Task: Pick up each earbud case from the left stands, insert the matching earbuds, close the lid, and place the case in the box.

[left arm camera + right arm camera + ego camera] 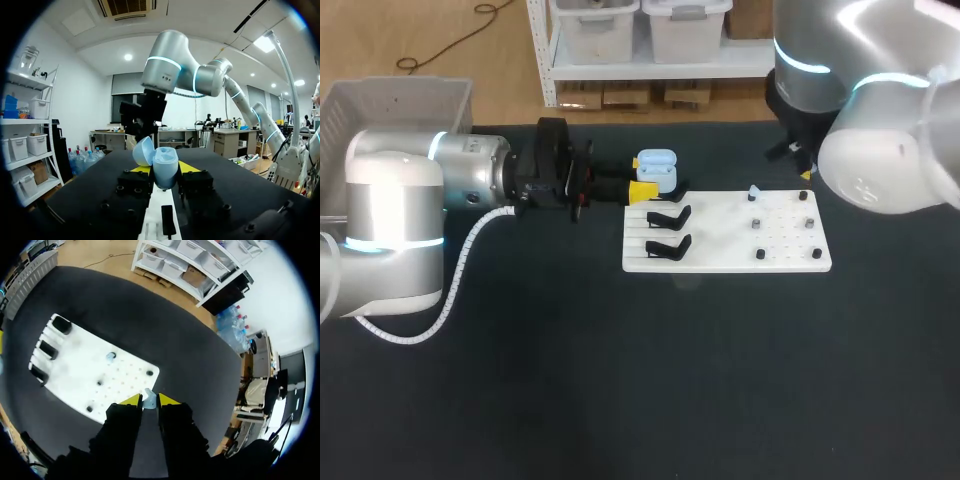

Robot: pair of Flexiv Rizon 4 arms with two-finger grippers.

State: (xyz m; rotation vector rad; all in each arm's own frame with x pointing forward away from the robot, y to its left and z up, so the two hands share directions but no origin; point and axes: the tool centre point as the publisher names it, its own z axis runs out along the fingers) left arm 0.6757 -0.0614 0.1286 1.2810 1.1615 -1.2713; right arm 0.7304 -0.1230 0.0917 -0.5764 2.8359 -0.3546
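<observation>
My left tool (164, 170) is closed partway on the pale blue earbud case (165, 161), one yellow tip pressed to each side of its body. The case stands upright with its lid hinged open and tipped back. From the head camera I see my left arm lying level across the bench (620, 380), with the case at the far left corner of the white board (720, 228). It is just beyond the two bare black stands (668, 215), but I cannot tell whether it rests on a stand or hangs just clear. My right tool (149, 401) is pinched almost shut, and a small pale earbud (149, 397) is caught between its tips. It hangs above the far right corner of the board, and the arm hides most of it from the head camera. A second pale blue earbud (754, 192) sits on the right half of the board among several dark pegs (758, 224). The grey box (395, 100) stands at the far left of the bench, behind my left arm
</observation>
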